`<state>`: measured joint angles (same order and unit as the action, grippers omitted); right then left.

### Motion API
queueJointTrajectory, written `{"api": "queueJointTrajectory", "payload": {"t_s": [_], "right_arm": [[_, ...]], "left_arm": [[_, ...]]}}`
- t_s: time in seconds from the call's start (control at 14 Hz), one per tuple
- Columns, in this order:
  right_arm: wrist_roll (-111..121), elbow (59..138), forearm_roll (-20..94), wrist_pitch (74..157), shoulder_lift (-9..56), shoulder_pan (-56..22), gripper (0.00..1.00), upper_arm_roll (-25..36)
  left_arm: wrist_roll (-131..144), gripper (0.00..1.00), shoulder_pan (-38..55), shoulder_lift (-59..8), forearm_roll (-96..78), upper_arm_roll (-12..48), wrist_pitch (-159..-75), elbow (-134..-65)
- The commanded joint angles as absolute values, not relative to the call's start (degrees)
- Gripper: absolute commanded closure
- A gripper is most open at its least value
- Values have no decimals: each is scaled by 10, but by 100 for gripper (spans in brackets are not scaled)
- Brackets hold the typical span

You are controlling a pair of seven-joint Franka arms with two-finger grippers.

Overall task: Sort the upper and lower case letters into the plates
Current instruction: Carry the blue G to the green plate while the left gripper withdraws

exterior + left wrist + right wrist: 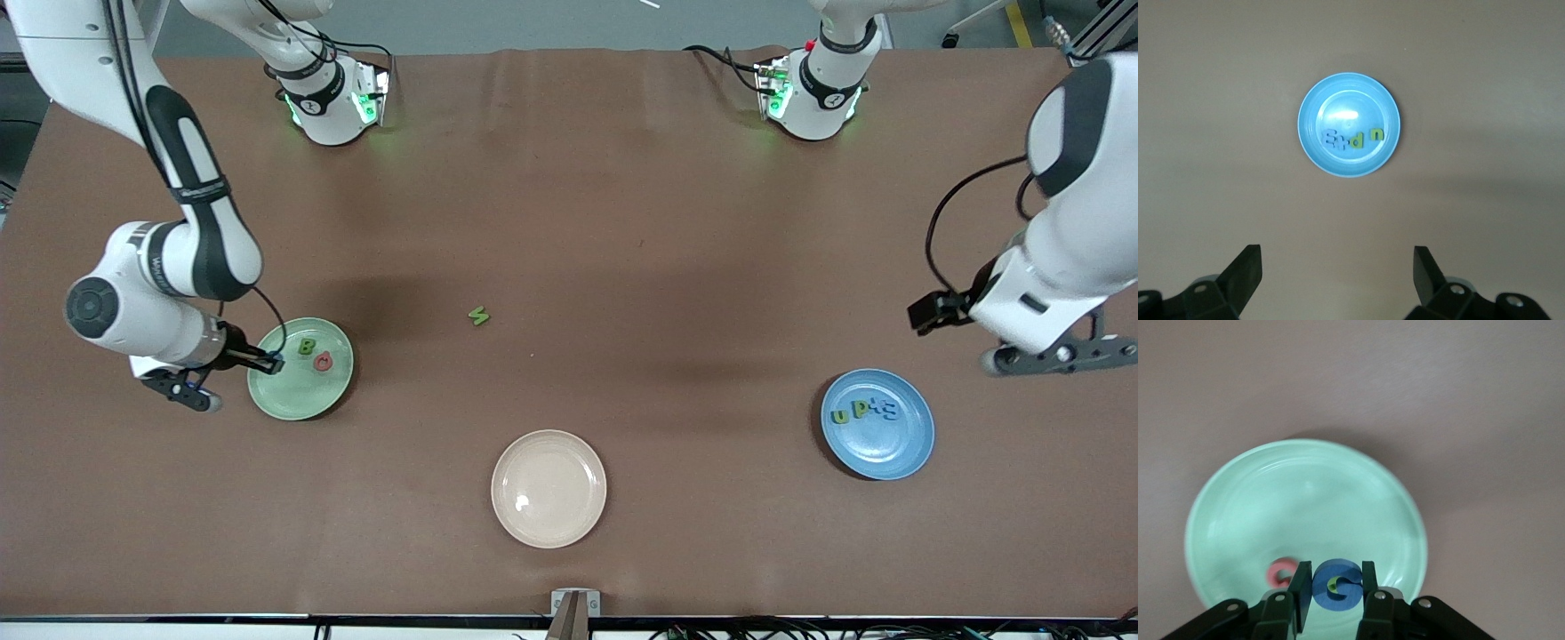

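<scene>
i log: green plate [302, 391] at the right arm's end; right gripper [1331, 590] over its rim, clenched on blue letter [1335, 585], plate directly beneath. left gripper [1338, 267] moving, released, above blue plate [1338, 113].

Glossy plates [876, 444], matt brown table [622, 222]

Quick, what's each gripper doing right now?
Left gripper: open, empty, over the blue plate.
Right gripper: shut on a blue letter, over the green plate.
</scene>
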<state>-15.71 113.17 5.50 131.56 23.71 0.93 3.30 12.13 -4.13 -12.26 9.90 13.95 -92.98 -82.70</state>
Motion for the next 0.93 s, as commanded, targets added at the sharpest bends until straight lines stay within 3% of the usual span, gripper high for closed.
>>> {"api": "queueJointTrajectory", "payload": {"t_s": [0.0, 0.36, 0.57, 0.64, 0.71, 0.79, 0.86], "right_arm": [[-146, 1136, 52, 1334, 257, 21, 100, 20], [-139, 1136, 51, 1371, 288, 23, 99, 20], [-134, 1136, 51, 1380, 297, 29, 95, 20], [-134, 1136, 51, 1378, 297, 28, 85, 20], [-134, 1136, 51, 1374, 296, 27, 50, 20], [-140, 1136, 52, 1370, 295, 26, 0, 20], [-142, 1132, 52, 1362, 292, 25, 0, 20]], "left_arm": [[104, 0, -35, -19, 63, 127, -931, -929], [105, 0, -34, 56, -8, 92, -931, -994], [103, 0, -36, 64, -8, 94, -931, -994], [102, 0, -36, 64, -7, 95, -931, -994], [100, 0, -36, 64, -7, 95, -931, -993], [97, 0, -36, 63, -7, 96, -931, -993], [95, 0, -35, 63, -7, 97, -931, -993]]}}
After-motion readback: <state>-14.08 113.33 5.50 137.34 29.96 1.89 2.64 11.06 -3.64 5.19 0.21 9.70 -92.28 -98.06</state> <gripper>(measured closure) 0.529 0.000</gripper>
